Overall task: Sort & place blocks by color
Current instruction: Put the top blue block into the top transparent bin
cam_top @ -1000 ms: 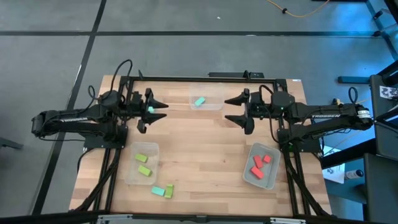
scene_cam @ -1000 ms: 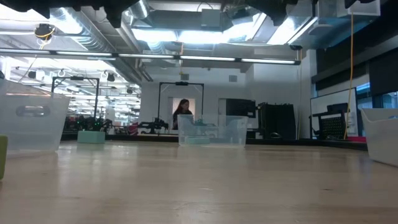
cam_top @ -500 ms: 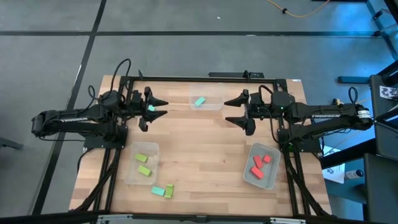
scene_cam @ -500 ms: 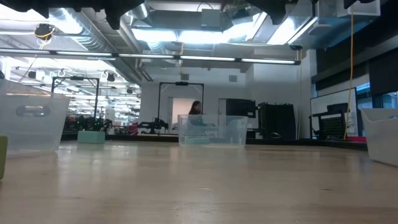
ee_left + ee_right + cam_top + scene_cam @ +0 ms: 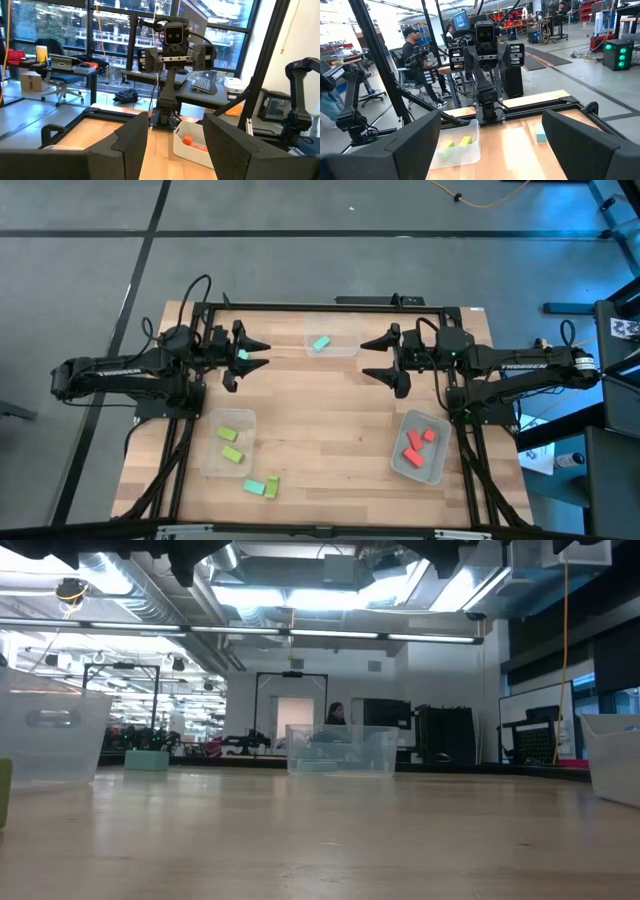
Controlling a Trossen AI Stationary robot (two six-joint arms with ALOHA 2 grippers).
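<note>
My left gripper [image 5: 256,354] hangs open above the table's far left, pointing level toward the right. My right gripper [image 5: 372,356] hangs open above the far right and faces it. Neither has anything between its fingers, as the left wrist view [image 5: 175,150] and the right wrist view [image 5: 490,150] show. A teal block [image 5: 320,342] lies in the clear far bin [image 5: 345,349]. Two lime blocks [image 5: 230,443] lie in the near left bin [image 5: 209,456]. Red blocks [image 5: 415,445] lie in the near right bin [image 5: 400,463]. A teal block [image 5: 254,486] and a lime block [image 5: 271,486] lie loose on the table near its front edge.
The wooden table [image 5: 320,410] has a dark frame along its edges, and cables run down beside both arm bases. In the low view the far bin [image 5: 340,750] stands in the middle, with bins at the left [image 5: 50,735] and the right [image 5: 612,760].
Both arms have kept still. Far behind the table, a person in the room has walked toward the right.
</note>
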